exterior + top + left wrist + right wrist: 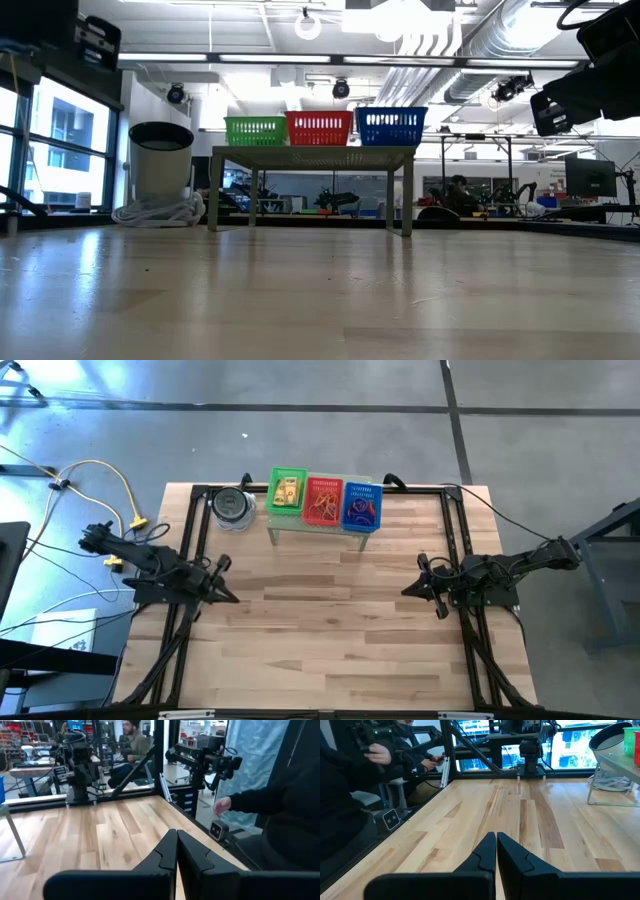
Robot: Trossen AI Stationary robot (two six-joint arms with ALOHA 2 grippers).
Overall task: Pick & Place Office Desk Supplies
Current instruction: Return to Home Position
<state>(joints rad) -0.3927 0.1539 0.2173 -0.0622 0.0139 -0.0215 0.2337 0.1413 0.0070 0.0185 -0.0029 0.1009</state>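
Two claws: left claw (228,596) and right claw (410,589), both pinched shut, empty.
Left: over the table's (330,630) left side, pointing right.
Right: over the right side, pointing left.
Supplies (322,508): in green bin (288,471), red bin (323,481), blue bin (361,485) on far shelf (300,526).

Light wood worktop (330,620). A pale-green shelf (312,155) stands on four legs at the far edge, centre. On the shelf are three bins in a row, touching: green bin (256,131) left, red bin (320,128) middle, blue bin (392,126) right. Just left of the shelf, a dark round container (161,160) sits on the worktop, with a white cable coil (155,212) at its base.
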